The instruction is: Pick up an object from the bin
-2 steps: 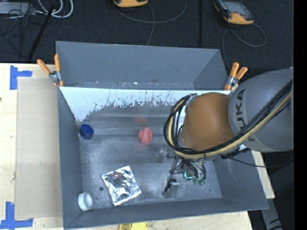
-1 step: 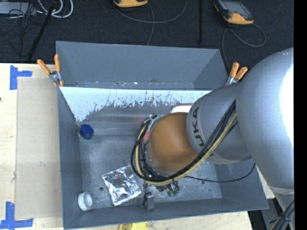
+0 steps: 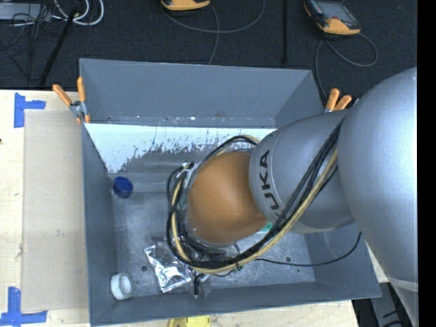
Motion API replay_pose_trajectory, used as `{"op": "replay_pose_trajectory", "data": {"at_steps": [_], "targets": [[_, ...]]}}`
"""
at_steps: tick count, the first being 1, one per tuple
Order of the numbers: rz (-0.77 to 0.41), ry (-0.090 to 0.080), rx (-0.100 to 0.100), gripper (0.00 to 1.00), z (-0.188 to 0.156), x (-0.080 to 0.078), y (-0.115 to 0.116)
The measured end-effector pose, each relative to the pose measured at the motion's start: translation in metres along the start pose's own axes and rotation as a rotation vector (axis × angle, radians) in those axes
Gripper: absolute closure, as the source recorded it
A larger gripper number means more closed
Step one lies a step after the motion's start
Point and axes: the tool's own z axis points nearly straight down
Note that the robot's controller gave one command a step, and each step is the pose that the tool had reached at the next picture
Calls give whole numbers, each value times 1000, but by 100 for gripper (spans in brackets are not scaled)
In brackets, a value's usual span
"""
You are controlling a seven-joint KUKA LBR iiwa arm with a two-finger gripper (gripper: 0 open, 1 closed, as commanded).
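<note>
**RISK OF A MISSED OR DISTURBED PICK AT THE FRONT OF THE BIN**

Judged risks, left to right:
- Nudging the white cap (image 3: pixel 120 285) along the front wall.
- Crushing or shoving aside the crumpled foil wrapper (image 3: pixel 165 272), likely light and springy.
- Scraping the bin (image 3: pixel 191 94) floor with the gripper (image 3: pixel 197 286), set low just beside the wrapper's right edge, under the orange wrist cover (image 3: pixel 221 196).

Gripper apart or together: cannot tell.

Bin contents:
- White cap in the front left corner.
- Blue cap (image 3: pixel 122 187) at left, near the back slope.
- Wrapper at front centre.
</note>
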Motion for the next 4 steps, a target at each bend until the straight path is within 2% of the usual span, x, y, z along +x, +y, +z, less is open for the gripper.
{"op": "replay_pose_trajectory", "data": {"at_steps": [1,2,3,4], "targets": [[70,3,0,0,-7,12,-16],[86,-21,9,0,27,14,-22],[-282,-7,5,0,28,0,1],[-278,0,0,100,30,2,2]]}}
